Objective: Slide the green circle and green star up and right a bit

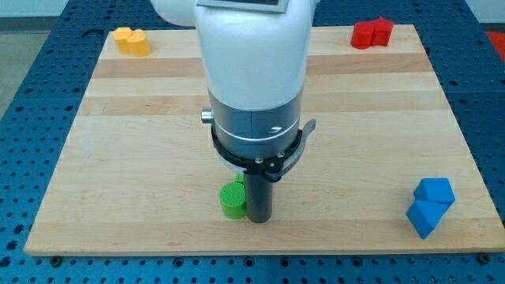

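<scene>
Camera view is showing no readable writing anywhere. Low in the frame's centre, my tip (259,219) is touching the right side of the green circle (233,200). I have no fingers, only a rod. The green star is lying partly hidden behind the arm. Yellow blocks (132,40) are sitting upper left, red blocks (372,33) upper right, blue blocks (430,206) lower right on the wooden board (379,118).

Pale wooden board (379,118) on blue perforated table (31,118); even light.
</scene>
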Motion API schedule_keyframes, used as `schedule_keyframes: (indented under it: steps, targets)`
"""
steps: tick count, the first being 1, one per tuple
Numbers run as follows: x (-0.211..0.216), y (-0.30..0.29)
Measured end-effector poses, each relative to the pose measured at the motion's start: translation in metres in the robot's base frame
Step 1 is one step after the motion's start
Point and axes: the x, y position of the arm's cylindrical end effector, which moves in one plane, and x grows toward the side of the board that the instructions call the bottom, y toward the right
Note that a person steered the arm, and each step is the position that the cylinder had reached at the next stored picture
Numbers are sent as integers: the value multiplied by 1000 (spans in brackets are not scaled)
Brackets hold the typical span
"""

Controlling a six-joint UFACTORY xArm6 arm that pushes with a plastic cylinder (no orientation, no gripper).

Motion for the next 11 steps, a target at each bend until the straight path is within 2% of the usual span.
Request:
schedule_keyframes:
  steps: [2,4,5,7,9,10,11]
  targets:
    - [38,-3]
    - [26,-92]
    - [10,-103]
    - [4,-54]
    - [-31,-17]
    - [-41,-16]
    - [-19,-29]
